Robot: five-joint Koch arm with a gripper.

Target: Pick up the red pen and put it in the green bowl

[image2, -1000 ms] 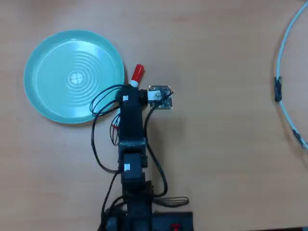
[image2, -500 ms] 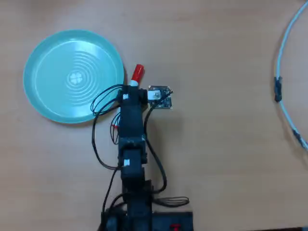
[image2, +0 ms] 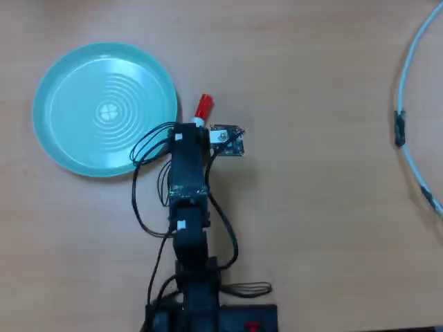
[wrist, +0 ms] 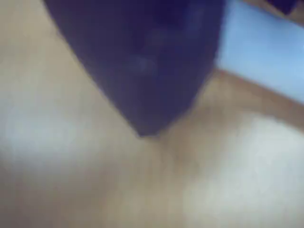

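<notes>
From overhead we see the green bowl [image2: 104,109] lying flat on the wooden table [image2: 311,207], toward the upper left of that view. Its ridged inside is bare down to the small clover mark at the centre; we see nothing in it.

The red pen [image2: 203,107] is outside the bowl, just beside its right rim and apart from it. Only the red cap and a sliver of white barrel show, poking out from under the head of the arm [image2: 187,180]; the rest of the pen is hidden beneath it. The cap points up and slightly right in the overhead view.

The arm reaches up from the bottom edge of the overhead view, its black wires looping over the bowl's lower right rim. A small circuit board [image2: 227,139] sits at the right of its head.

The gripper [wrist: 147,128] shows in the wrist view as one large dark blurred wedge close over the table and the tip of a second finger in the upper right corner, with a pale blue-white band [wrist: 259,57] at the upper right. The jaws are apart, not holding the pen
</notes>
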